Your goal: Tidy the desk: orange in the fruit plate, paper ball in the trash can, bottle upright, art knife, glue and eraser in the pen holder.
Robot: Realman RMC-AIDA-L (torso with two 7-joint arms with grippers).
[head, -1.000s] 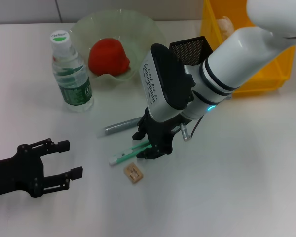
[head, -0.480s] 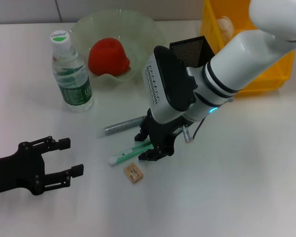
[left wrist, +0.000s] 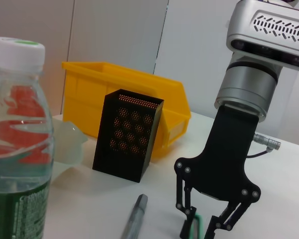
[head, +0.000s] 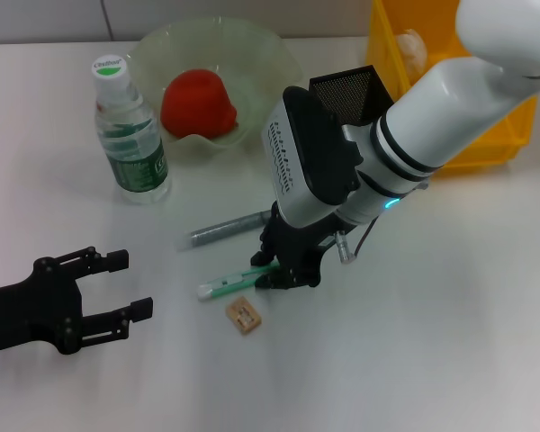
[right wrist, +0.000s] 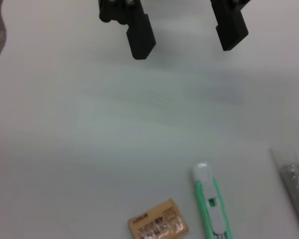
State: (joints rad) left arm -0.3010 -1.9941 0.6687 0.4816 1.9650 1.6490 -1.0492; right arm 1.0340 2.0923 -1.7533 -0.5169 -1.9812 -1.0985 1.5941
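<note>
The green and white art knife (head: pixel 231 284) lies on the white desk, with the tan eraser (head: pixel 243 316) just in front of it and the grey glue stick (head: pixel 223 229) behind it. My right gripper (head: pixel 279 268) is closing and low over the knife's right end, its fingers on either side of it; the left wrist view shows this too (left wrist: pixel 199 230). The right wrist view shows the knife (right wrist: pixel 212 205), eraser (right wrist: pixel 158 225) and glue (right wrist: pixel 294 181). The bottle (head: pixel 128 128) stands upright. The fruit (head: pixel 198 103) lies in the plate (head: pixel 270 54). My left gripper (head: pixel 119 288) is open and empty at the front left.
The black mesh pen holder (head: pixel 346 90) stands behind my right arm. The yellow bin (head: pixel 468 135) at the back right holds a paper ball (head: pixel 412 43). The bottle and plate stand at the back left.
My right gripper has shifted slightly right over the knife's end. The left arm has barely moved.
</note>
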